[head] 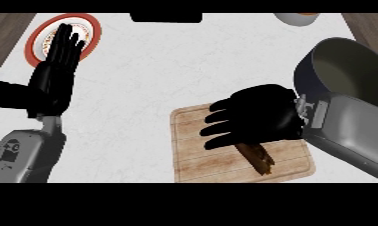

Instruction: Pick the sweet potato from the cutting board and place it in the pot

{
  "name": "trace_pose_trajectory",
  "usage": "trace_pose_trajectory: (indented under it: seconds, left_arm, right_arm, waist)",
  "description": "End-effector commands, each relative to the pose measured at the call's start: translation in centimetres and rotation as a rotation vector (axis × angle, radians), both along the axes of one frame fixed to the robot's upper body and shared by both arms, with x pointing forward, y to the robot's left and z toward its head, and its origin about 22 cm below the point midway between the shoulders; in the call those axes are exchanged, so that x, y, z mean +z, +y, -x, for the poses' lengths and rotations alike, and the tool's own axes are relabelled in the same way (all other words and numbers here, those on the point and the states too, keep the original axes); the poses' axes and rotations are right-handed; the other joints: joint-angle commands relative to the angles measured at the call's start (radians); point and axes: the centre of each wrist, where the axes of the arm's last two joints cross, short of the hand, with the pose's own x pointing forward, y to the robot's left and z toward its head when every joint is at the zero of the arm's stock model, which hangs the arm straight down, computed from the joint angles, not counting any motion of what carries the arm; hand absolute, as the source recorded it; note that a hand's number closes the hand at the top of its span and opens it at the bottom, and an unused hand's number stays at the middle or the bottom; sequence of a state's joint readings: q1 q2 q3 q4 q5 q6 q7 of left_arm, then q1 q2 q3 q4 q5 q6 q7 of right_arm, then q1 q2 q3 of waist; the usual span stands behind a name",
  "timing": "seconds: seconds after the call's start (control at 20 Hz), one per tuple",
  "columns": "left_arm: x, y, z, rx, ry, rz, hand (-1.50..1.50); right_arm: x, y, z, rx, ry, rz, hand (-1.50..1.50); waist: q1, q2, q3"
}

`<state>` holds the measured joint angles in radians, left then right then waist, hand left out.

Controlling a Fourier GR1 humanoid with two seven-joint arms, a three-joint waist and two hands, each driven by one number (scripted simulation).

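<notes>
While the sweet potato [257, 159] lies on the cutting board [198, 156], near-right, R hand [262, 115] covers its far end, fingers spread; pot [307, 70] just right. L hand [55, 75] rests open, far left.

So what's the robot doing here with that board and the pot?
The robot's right hand hovers open over the wooden cutting board, right above a sweet potato that lies on the board with one end hidden under the hand. The sweet potato does not look lifted yet. The pot sits just right of the board. The left hand rests open at the left, fingers up, partly covering a red-rimmed plate.
</notes>
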<state>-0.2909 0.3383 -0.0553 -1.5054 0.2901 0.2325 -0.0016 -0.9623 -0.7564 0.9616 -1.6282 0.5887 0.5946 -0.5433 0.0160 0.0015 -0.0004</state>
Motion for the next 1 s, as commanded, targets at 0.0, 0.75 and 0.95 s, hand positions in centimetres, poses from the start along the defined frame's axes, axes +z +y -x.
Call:
trace_pose_trajectory:
  seconds: [0.0,0.75,0.95]
  left_arm:
    - [-0.1,-0.1,0.2,0.023,0.003,-0.005,0.0]
    - [0.4,-0.1,1.1,0.01,-0.002,0.0,0.0]
    - [-0.7,-1.4,-0.8,0.017,0.014,0.005,0.0]
  right_arm:
    - [-2.0,-0.2,-0.2,-0.006,0.032,0.124,-1.5]
    - [-8.0,-0.4,0.8,0.055,0.069,0.108,-1.5]
    - [-8.9,-0.9,1.8,0.044,0.018,0.118,-1.5]
  waist:
    - [-0.008,-0.001,0.0]
    - [-0.007,-0.002,0.0]
    - [-0.019,-0.002,0.0]
